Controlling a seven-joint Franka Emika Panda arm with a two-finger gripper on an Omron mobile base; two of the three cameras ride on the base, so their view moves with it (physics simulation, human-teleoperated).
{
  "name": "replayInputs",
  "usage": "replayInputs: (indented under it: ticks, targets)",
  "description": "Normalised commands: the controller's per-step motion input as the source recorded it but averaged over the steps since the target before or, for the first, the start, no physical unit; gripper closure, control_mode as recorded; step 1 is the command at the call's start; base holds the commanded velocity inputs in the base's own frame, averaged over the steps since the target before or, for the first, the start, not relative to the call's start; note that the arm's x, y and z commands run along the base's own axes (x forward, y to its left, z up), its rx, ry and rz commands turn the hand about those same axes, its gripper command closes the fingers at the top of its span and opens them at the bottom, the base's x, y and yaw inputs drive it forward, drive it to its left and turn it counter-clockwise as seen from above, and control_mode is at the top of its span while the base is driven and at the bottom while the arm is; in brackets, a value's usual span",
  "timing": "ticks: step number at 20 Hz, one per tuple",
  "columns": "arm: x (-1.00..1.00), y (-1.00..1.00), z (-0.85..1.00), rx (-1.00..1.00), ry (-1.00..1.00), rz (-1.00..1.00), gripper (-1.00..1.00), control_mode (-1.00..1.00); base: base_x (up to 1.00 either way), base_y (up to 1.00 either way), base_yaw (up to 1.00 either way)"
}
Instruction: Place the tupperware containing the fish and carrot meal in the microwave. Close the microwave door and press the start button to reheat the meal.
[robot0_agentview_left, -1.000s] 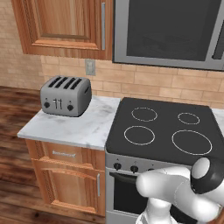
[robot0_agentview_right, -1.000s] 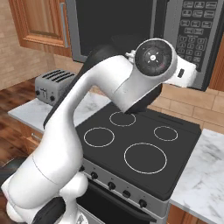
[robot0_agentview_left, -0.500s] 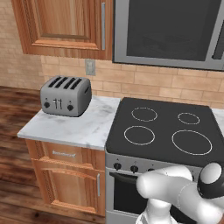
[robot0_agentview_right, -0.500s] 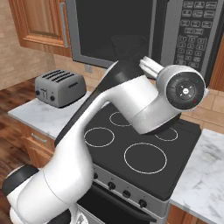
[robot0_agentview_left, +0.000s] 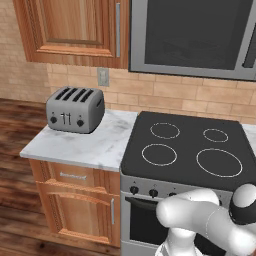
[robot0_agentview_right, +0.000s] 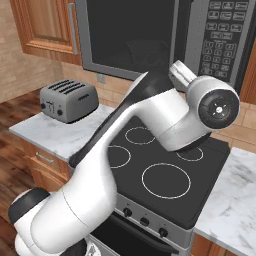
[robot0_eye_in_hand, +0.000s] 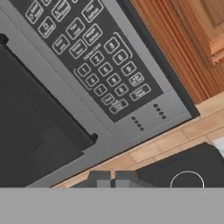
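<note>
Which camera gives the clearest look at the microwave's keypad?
The hand view: the keypad sits close, its numbered buttons readable. The right base view shows it smaller, at an angle. The left base view shows the microwave door.

Stove (robot0_agentview_left: 187, 150) as landmark: above it, on the wall, microwave (robot0_agentview_left: 192, 35), microwave door (robot0_agentview_right: 127, 37) shut, keypad (robot0_agentview_right: 220, 37) to the door's right. Left of stove, bench (robot0_agentview_left: 82, 145) carrying toaster (robot0_agentview_left: 75, 109). Cupboard (robot0_agentview_left: 75, 30) above toaster, left of microwave.
</note>
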Motion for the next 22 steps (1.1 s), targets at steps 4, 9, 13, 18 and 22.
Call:
replayInputs:
  ticks: [4,9,13,18,22]
  targets:
    - [0.35,-0.23,0.00,0.14,0.00,-0.02,1.00,-1.00,0.00,0.00,0.00]
    - [0.32,-0.24,0.00,0.13,0.00,0.00,1.00,-1.00,0.00,0.00,0.00]
    - [0.32,-0.26,0.00,0.10,0.00,0.00,1.00,-1.00,0.00,0.00,0.00]
    - [0.27,-0.18,0.01,0.04,0.00,0.00,1.00,-1.00,0.00,0.00,0.00]
    - [0.14,-0.11,0.00,0.00,0.00,0.00,1.00,-1.00,0.00,0.00,0.00]
